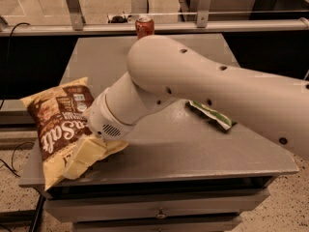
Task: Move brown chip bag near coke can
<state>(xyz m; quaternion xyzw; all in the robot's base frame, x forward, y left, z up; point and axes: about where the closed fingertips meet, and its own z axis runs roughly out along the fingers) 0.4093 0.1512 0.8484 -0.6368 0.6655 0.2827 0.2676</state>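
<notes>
Presently the cream-coloured gripper point(86, 156) is seen over the lower right corner of the large crinkly brown chip bag point(52, 122), at the grey metal table's point(193, 151) front-left. It is still wide open but closing. The small red coke can point(144, 26) stands at the far edge, well apart. A green chip bag point(215, 117) is half hidden by the bulky white arm point(203, 81).

**Grey table point(193, 153), metal rail point(241, 27), speckled floor point(12, 199)**

You have a grey table with a drawer point(159, 209) under its front edge. Behind the table runs the metal rail on upright posts point(72, 6). The speckled floor lies around the table; black cables point(7, 166) trail left of it. The gripper point(89, 154) sits at the table's front-left corner.
</notes>
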